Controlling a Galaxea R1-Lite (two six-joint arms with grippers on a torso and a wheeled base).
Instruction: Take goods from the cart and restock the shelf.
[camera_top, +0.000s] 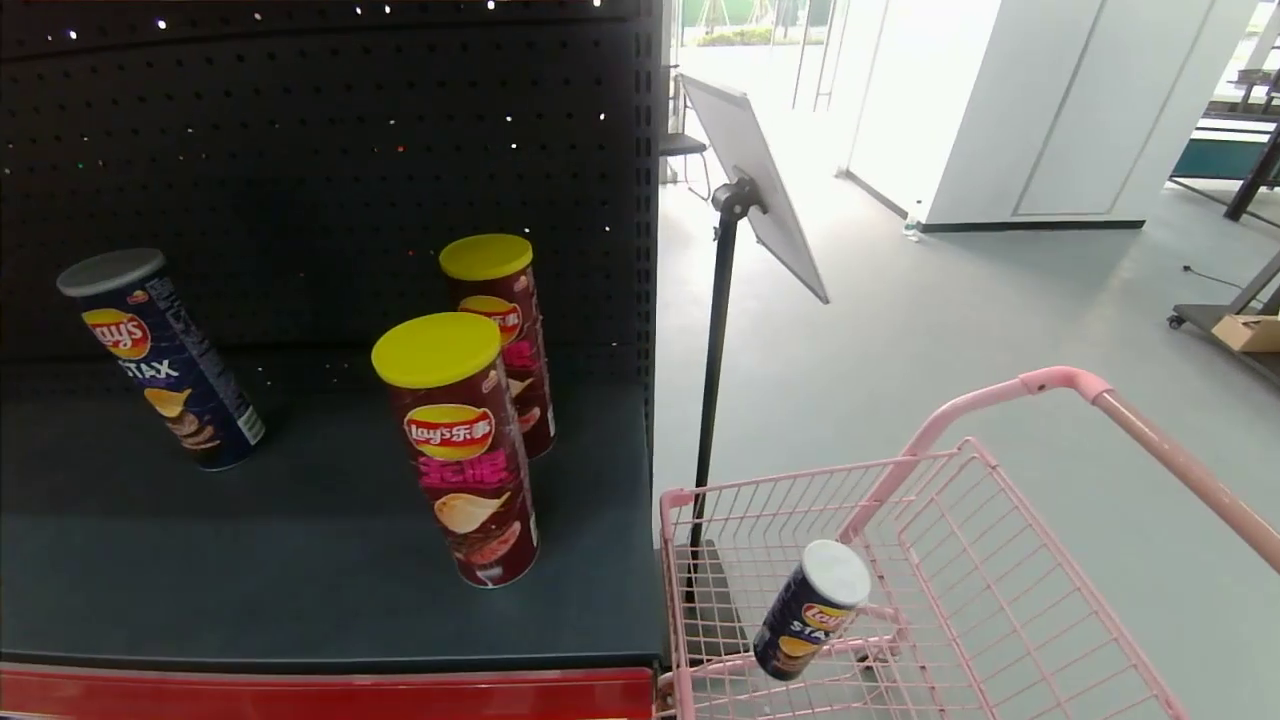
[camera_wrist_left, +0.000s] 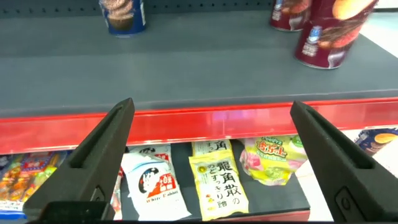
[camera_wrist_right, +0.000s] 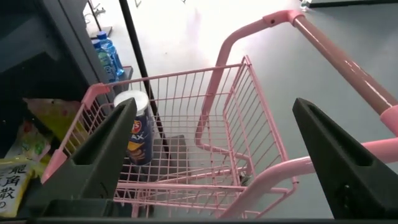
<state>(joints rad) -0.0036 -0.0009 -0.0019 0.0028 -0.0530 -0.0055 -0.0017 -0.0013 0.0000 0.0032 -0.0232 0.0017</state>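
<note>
Left gripper (camera_wrist_left: 211, 106) spread wide, empty, facing shelf (camera_wrist_left: 186, 68); right gripper (camera_wrist_right: 214, 102) likewise above cart (camera_wrist_right: 336, 55); blue can (camera_wrist_right: 140, 132) inside.

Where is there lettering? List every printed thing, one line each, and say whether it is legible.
Left blue can, on the shelf: logo and word legible; side print too small.
Front red can: logo and pink characters legible.
Rear red can: logo legible, rest partly hidden.
Right blue can, in the cart: logo and word legible.
Yellow bag: large dark characters legible.
</note>
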